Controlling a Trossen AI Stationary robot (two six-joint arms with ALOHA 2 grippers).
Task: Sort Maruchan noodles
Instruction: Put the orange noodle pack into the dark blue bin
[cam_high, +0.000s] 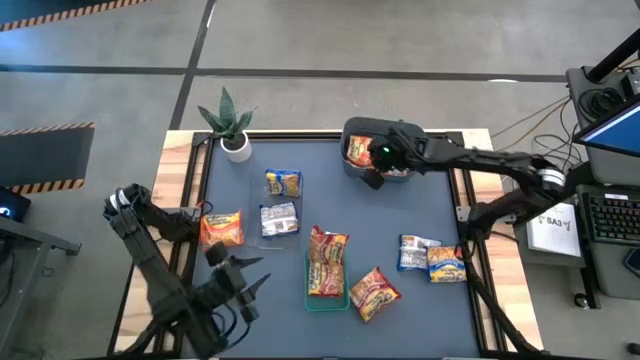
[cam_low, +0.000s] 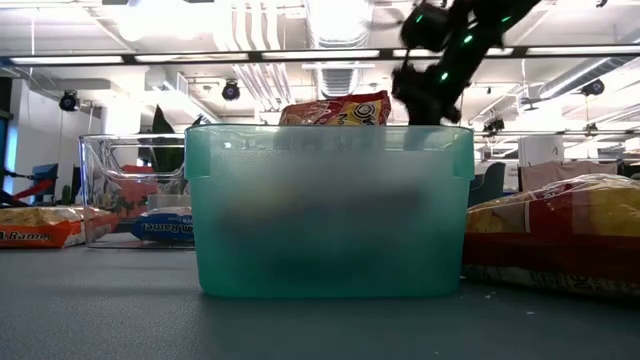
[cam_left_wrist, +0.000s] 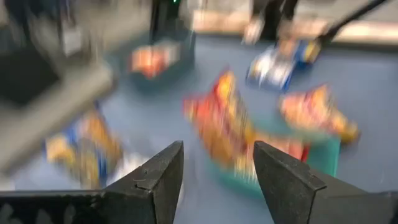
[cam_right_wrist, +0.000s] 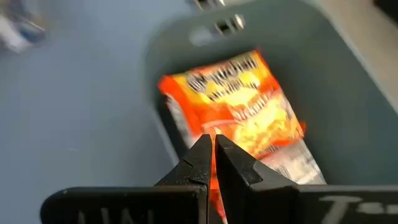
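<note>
A grey bin (cam_high: 352, 132) at the table's far side holds an orange-red noodle packet (cam_right_wrist: 239, 106). My right gripper (cam_right_wrist: 213, 144) is shut and hovers over that packet's near end. Near the table's left front corner, my left gripper (cam_left_wrist: 217, 155) is open with nothing between its fingers, pointing across the table. A clear bin (cam_high: 256, 200) holds a blue-and-yellow packet (cam_high: 283, 183) and a silver one (cam_high: 279, 218). A green bin (cam_low: 330, 210) holds orange-red packets (cam_high: 328, 260). Another orange-red packet (cam_high: 222, 228) lies on the table by the left edge. My right gripper's shut fingertips (cam_right_wrist: 202, 152) stand in front of the orange-red packet's lower end (cam_right_wrist: 249, 140) in the grey bin, coming slanting down from the table's right. Whether they touch the packet, I cannot tell. The packet lies tilted inside the bin.
An orange-red packet (cam_high: 374, 292) lies beside the green bin's right side. A blue-and-silver packet and a blue-and-yellow one (cam_high: 432, 257) lie on the table toward the right edge. A potted plant (cam_high: 232, 125) stands at the far left corner. Bare tabletop (cam_high: 420, 320) lies along the near edge.
</note>
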